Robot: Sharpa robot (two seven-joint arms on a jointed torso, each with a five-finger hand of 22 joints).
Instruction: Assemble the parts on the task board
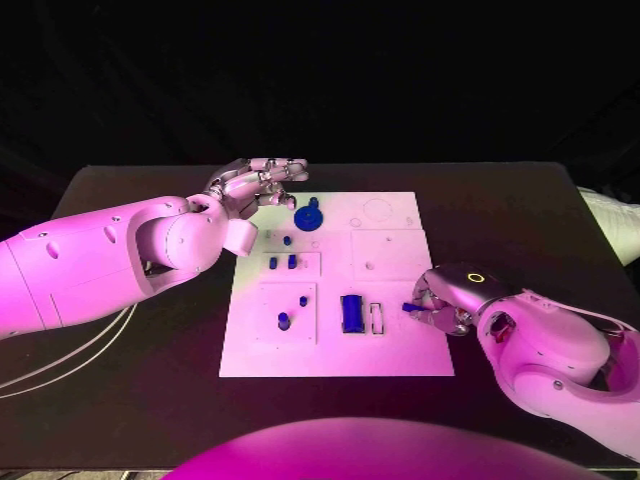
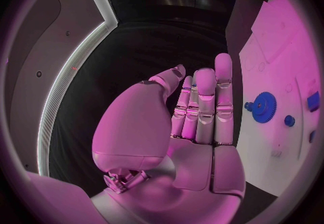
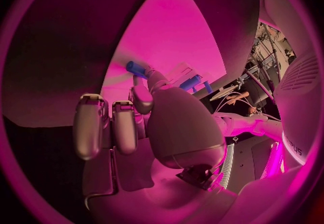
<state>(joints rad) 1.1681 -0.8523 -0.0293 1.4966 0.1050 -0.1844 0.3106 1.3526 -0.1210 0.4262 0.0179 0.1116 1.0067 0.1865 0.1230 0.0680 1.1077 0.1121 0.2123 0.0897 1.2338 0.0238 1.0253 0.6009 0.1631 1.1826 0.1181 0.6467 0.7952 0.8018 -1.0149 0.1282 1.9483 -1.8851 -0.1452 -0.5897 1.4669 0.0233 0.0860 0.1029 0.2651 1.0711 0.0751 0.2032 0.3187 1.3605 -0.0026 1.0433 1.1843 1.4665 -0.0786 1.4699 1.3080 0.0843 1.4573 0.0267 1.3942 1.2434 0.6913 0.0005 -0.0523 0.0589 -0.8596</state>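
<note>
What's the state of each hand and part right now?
left hand: empty, fingers together, at the task board's far left corner
right hand: pinching a small blue peg at the board's right edge
blue gear: flat on the board
blue block: on the board, untouched

white task board [image 1: 392, 350], blue parts [image 1: 352, 312], black table [image 1: 147, 340]

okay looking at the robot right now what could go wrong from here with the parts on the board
The right hand pinches a small blue peg at its fingertips only, over the white task board's right edge; it might slip out and roll off. The left hand hovers close to the blue gear and could knock it.
</note>
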